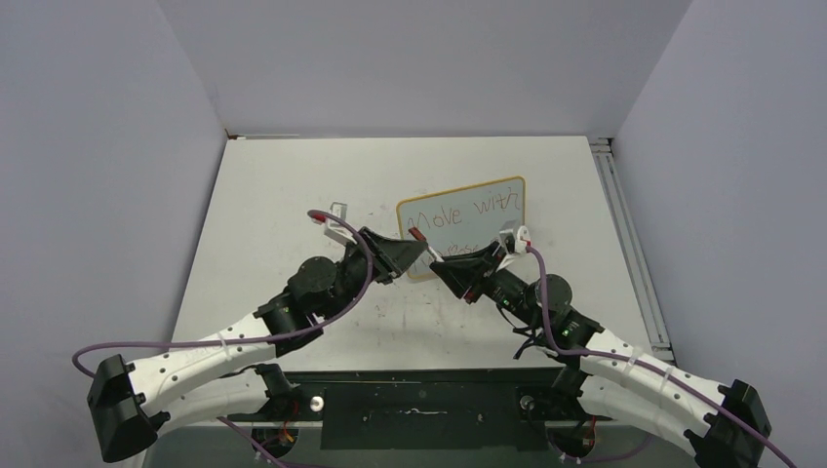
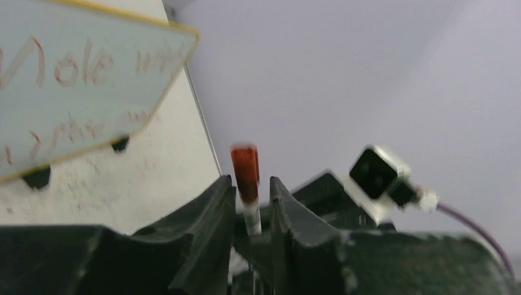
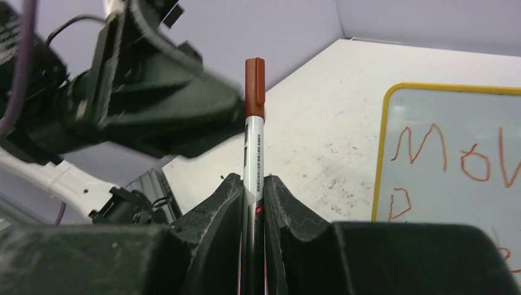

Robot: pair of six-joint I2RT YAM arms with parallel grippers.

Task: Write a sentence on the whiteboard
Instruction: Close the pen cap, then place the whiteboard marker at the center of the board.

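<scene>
Shows, from above, a scuffed white bench [image 1: 283, 195] with the whiteboard [image 1: 488, 232] just right of centre in the upper half of the frame, yellow-framed and slightly turned. Carries the sentence [image 1: 458, 210] in thin reddish-brown script: "Move with" legible on the top line, a second line partly hidden behind the arms. Finds both arms meeting over the board's lower left part. Has the right fingers [image 3: 215, 209] clenched on a marker [image 3: 253, 153], white-barrelled with a red-brown cap, upright in the middle of the right wrist view, with the board at the right edge there. Has the left fingers [image 2: 209, 209] set narrowly either side of the marker's capped end, low in the centre of the blurred left wrist view; cannot tell whether pressing on it or just clear. Places the board in that view's upper left.
</scene>
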